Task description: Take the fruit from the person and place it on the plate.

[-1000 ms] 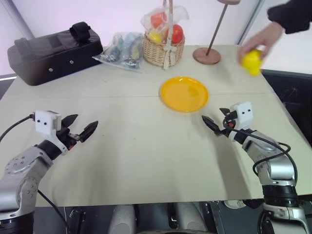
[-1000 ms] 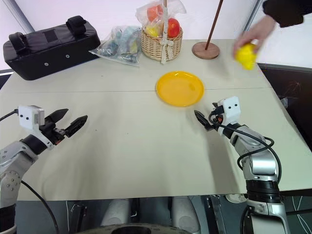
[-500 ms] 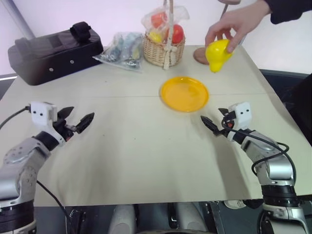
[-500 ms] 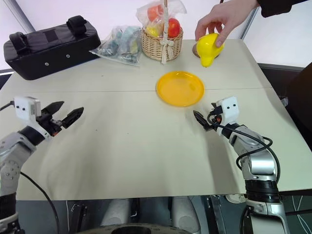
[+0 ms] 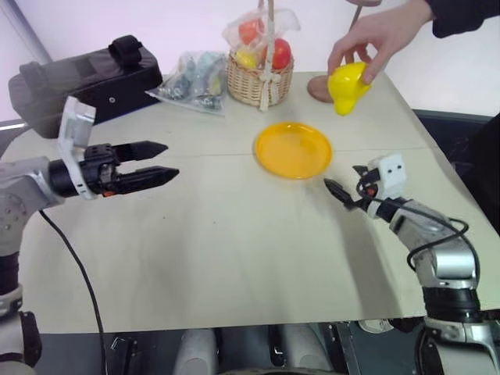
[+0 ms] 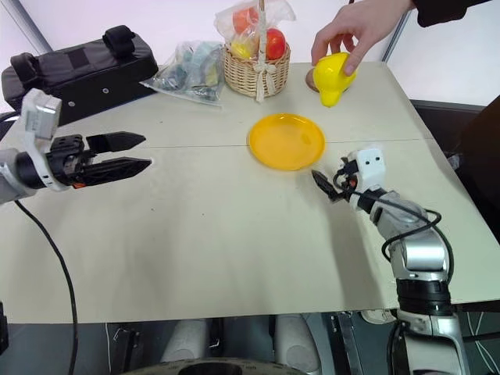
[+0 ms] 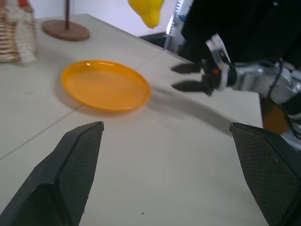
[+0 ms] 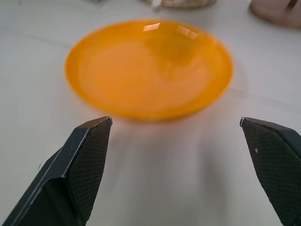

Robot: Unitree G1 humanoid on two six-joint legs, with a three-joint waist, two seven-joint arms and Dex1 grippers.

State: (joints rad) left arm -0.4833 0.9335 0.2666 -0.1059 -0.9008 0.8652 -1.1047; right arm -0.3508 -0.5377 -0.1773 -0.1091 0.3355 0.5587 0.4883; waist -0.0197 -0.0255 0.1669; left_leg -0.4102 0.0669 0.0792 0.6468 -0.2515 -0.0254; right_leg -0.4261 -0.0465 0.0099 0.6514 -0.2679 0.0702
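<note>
A person's hand (image 5: 373, 37) holds the yellow fruit (image 5: 348, 84) in the air behind the orange plate (image 5: 294, 150), its pointed end down. The plate lies bare in the middle of the table. My left gripper (image 5: 171, 160) is open and empty, raised level over the table's left side and pointing right toward the plate, well short of it. My right gripper (image 5: 341, 190) is open and empty too, just off the plate's near right rim and below the fruit. The left wrist view takes in the plate (image 7: 106, 84), the fruit (image 7: 146, 10) and the right gripper (image 7: 173, 77).
Along the back stand a wicker basket (image 5: 260, 74) of wrapped fruits, a clear plastic bag (image 5: 191, 74) and a black case (image 5: 82, 78). The brown round stand base (image 5: 316, 88) sits just behind the held fruit. The table's right edge (image 5: 449, 195) runs close beside my right arm.
The person's hand brought the fruit in from the right to behind the plate and now holds it there. My left gripper rose and swung right toward the plate. My right gripper lifted a little.
</note>
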